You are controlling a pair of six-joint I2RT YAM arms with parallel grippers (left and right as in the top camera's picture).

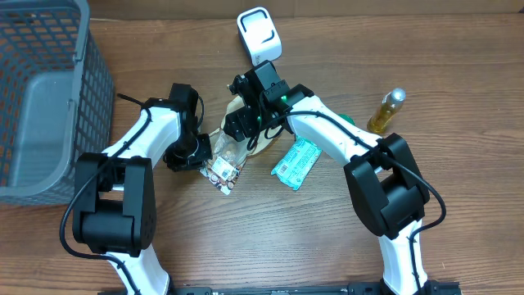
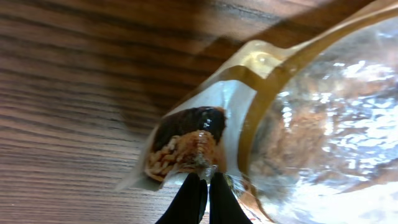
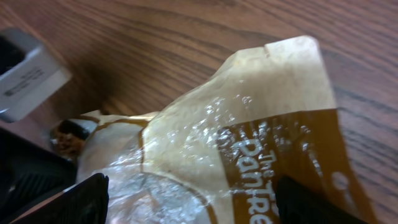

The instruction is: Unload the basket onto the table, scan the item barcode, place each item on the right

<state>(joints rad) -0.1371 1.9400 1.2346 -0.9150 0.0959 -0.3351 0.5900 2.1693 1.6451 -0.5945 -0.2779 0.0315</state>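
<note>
We see the snack bag (image 1: 223,157) at the centre of the overhead view, lying on the wooden worktop (image 1: 458,65) between the two arms, below the white scanner (image 1: 259,34) that stands at the top middle of the frame. The bag is part clear plastic, part tan paper with a gold border and pale lettering on a brown panel. The left jaws are clenched on it: in the left wrist view the two dark fingers (image 2: 189,199) meet at the bottom middle of the frame and pinch the thin sealed edge of the bag next to a printed picture of food. The right jaws are spread wide and straddle the bag from above. In the right wrist view one finger (image 3: 74,199) sits at the lower left of the frame and the other at the lower right, with the crinkled bag filling the space between them; we cannot tell whether either finger touches it. A corner of the left arm's wrist camera shows at the upper left of that same view. A teal packet (image 1: 295,162) lies just right of the bag, a bottle of amber liquid (image 1: 386,111) stands farther right, and a grey mesh basket (image 1: 94,90) fills the upper left corner.
</note>
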